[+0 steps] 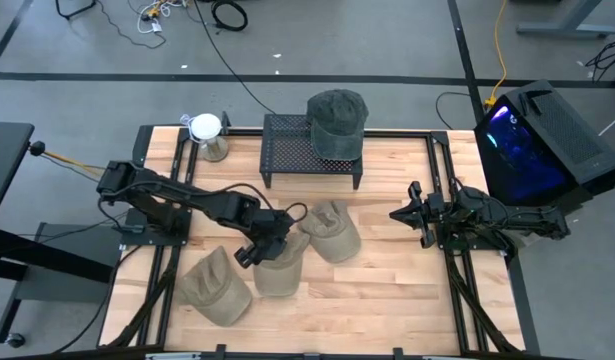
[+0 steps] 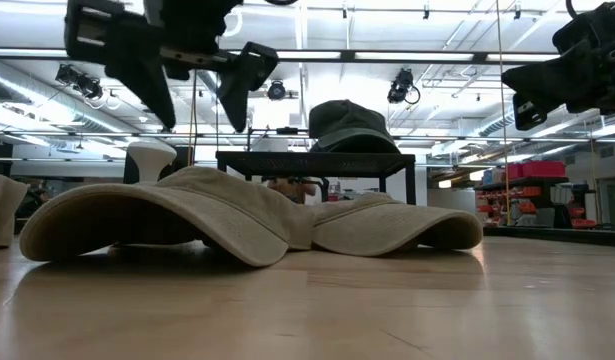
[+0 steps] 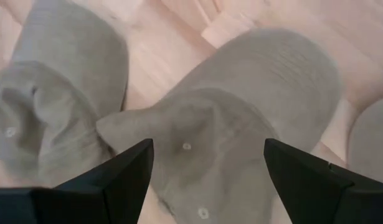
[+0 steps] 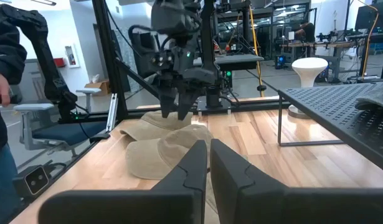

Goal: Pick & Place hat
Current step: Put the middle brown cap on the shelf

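Observation:
Three tan caps lie on the wooden table: one at the near left (image 1: 219,288), one in the middle (image 1: 282,262) and one to its right (image 1: 332,230). A dark green cap (image 1: 337,120) sits on a black mesh rack (image 1: 287,150) at the far side. My left gripper (image 1: 262,245) is open and hangs above the middle tan cap (image 3: 241,112), clear of it, as the low view (image 2: 192,90) shows. My right gripper (image 1: 407,213) is shut and empty at the table's right, and its wrist view (image 4: 208,174) shows its fingers together.
A white-topped jar (image 1: 207,135) stands at the far left beside the rack. A black box with a lit blue screen (image 1: 537,145) stands off the table's right edge. A person's sleeve and hand (image 4: 1,93) show beyond the table. Bare wood lies at the near right (image 1: 387,300).

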Tool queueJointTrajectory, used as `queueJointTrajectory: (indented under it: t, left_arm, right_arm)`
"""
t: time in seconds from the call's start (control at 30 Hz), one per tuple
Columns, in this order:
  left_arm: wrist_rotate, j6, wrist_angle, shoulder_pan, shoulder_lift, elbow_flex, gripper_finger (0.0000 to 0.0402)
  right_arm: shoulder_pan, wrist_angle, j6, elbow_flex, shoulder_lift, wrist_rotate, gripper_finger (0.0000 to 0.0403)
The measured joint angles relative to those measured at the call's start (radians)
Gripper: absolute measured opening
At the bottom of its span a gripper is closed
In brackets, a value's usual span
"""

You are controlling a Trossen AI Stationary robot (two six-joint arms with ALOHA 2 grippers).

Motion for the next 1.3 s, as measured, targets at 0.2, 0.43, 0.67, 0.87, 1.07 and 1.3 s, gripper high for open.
queueJointTrajectory:
  t: [0.2,0.43,0.67,0.87,1.07,1.3]
  left_arm:
    - [-0.002,0.063,-0.005,-0.008,0.033,0.000,0.0282]
    - [-0.016,0.103,-0.020,-0.008,0.055,-0.001,0.0256]
    - [-0.049,0.144,-0.027,-0.006,0.080,-0.001,0.0226]
    - [-0.071,0.163,-0.012,0.003,0.104,0.000,0.0195]
    - [-0.068,0.163,-0.027,0.007,0.119,-0.001,0.0161]
    - [-0.068,0.172,-0.026,0.008,0.129,-0.001,0.0123]
  right_arm:
    - [0.000,0.001,0.000,0.000,0.000,0.000,0.0025]
    - [0.000,0.001,0.000,0.000,0.000,0.000,0.0025]
    - [0.000,0.001,0.000,0.000,0.001,0.000,0.0025]
    - [0.000,0.002,0.000,0.000,0.000,0.000,0.0025]
    - [0.000,0.002,0.000,0.000,0.000,0.000,0.0025]
    - [0.000,0.002,0.000,0.000,0.001,0.000,0.0025]
